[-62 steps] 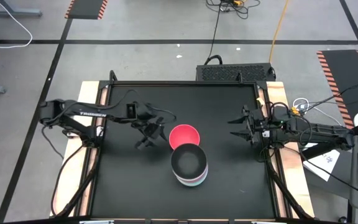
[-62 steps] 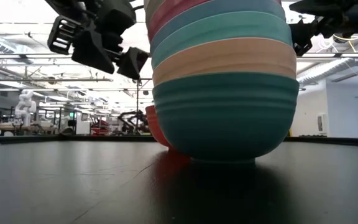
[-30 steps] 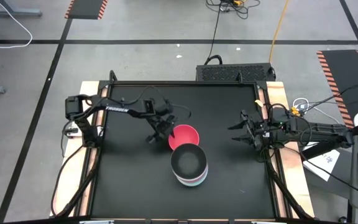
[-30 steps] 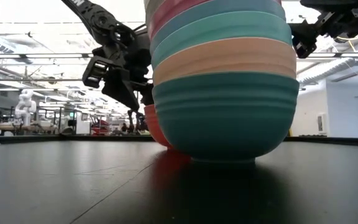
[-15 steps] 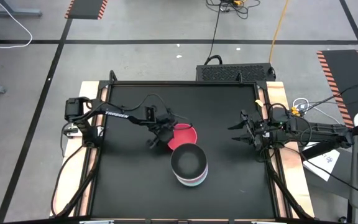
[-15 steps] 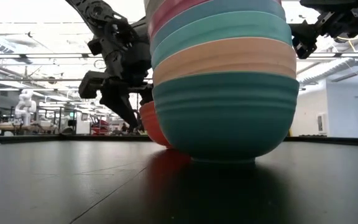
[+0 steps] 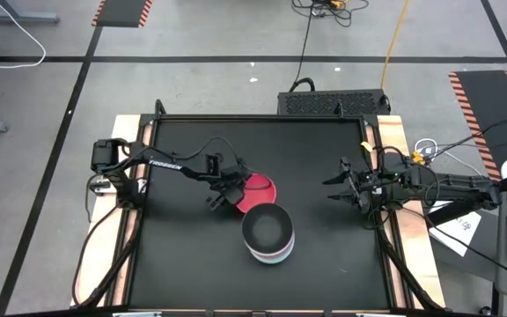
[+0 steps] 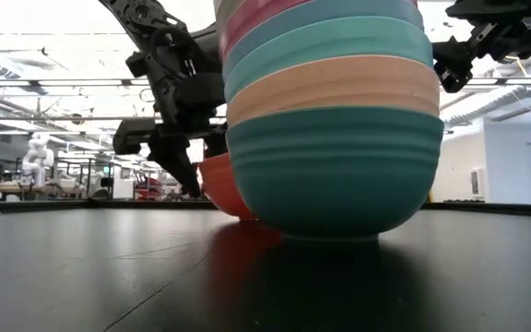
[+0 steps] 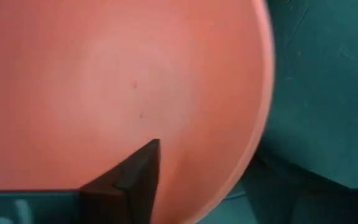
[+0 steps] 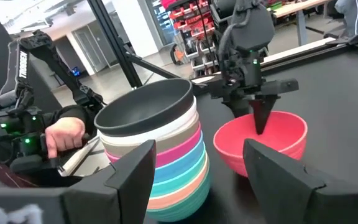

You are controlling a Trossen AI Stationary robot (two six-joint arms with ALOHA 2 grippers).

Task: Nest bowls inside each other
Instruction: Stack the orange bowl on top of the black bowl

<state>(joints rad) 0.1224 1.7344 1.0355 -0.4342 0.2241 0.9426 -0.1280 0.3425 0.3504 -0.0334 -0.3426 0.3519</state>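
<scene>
A red bowl stands on the black table just beyond a stack of several nested bowls with a black one on top. In the low view the stack fills the middle and hides most of the red bowl. My left gripper is down at the red bowl's left rim and open around it. My right gripper waits open near the table's right edge, raised and touching nothing. My left gripper straddles the red bowl's left rim, one finger inside the hollow and the other outside. The fingers come from above, pointing down. The bowl stays low, its base on the table.
The stack stands close to the red bowl on its near side. Free table lies to the left, right and far side. A raised frame edges the table. A person's hand shows beyond the table's edge.
My left gripper has come down and to the right, onto the red bowl's left rim, with one finger going inside. The red bowl has shifted a little toward the table's left. My right arm has kept still.
</scene>
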